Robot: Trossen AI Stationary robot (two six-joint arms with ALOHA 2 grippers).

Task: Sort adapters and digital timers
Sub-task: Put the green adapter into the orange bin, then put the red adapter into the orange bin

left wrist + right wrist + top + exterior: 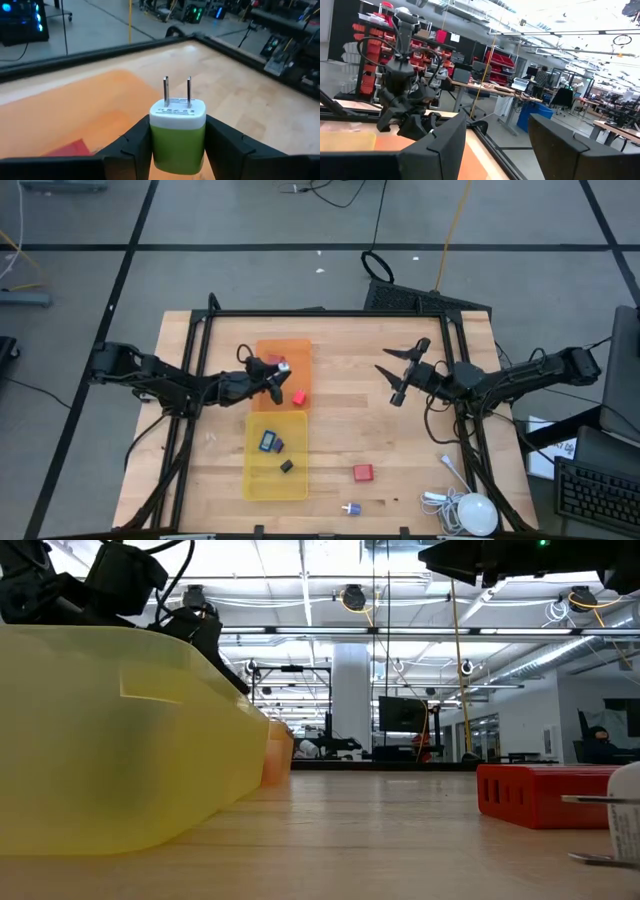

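My left gripper (277,370) hangs over the orange tray (292,350) and is shut on a green adapter (177,135) with a white face and two metal prongs. A red adapter (298,396) lies in the orange tray near its near end. The yellow tray (255,480) holds a blue digital timer (269,442) and a small black one (286,466). Another red adapter (362,472) and a white-purple adapter (350,508) lie on the bare table. My right gripper (400,378) is open, above the table's right half, touching nothing. My left gripper pinches the green adapter by the two opposite sides of its green body (177,150), one finger (132,145) on each side. The fingers reach in from the table's left. The white pronged face (177,111) points away from the wrist, and the adapter is lifted clear above the orange tray.
A white round device (475,513) with a cable lies at the table's near right corner. The yellow tray (120,740) and the red adapter (540,795) fill the low view's foreground. Bare wood lies between the trays and my right arm.
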